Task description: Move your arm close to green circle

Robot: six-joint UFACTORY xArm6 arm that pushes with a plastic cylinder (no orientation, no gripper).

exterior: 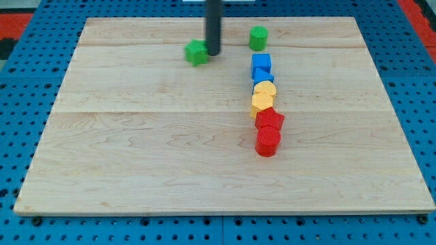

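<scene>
My tip (214, 54) rests just right of the green star block (197, 52), near the counter (136, 156) top edge; the green circle (258, 38) stands apart to the view's right, above the blue blocks (261, 67); no pincer exists here, only a rod; I judge a short slide right and slightly upward best, stopping beside the circle without nudging it.

Rod upright, entering from the view's top.

You see your dark rod (214, 24) come straight down, no tilt visible, in the upper middle of the view. Its upper part is cut off by the frame edge. My tip (214, 54) is at surface level, left of centre, in plain sight and unobstructed.
</scene>
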